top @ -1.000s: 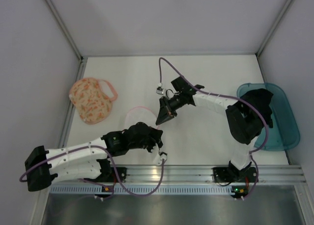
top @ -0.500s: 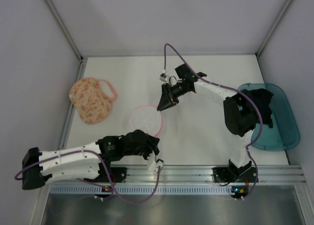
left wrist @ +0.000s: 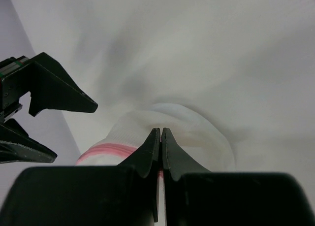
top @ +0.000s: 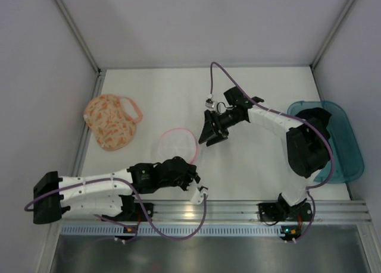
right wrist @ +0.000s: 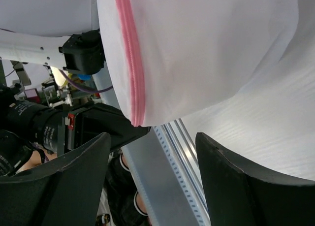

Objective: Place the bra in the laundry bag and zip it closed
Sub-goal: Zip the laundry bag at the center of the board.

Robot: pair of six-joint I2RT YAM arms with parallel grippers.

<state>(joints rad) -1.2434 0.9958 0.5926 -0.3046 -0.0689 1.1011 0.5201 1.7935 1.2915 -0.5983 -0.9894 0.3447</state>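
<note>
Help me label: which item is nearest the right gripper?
The plain white pouch, right beside the right gripper; the speckled bra lies far off to the left.

The speckled bra lies flat far left, the black cloth [top: 320, 116] crumpled in the tub [top: 351, 160].

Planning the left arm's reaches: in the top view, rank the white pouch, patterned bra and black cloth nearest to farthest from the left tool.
1. white pouch, mid-table, right at the left tool
2. bra, back left
3. black cloth, far right, in the teal tub
</note>
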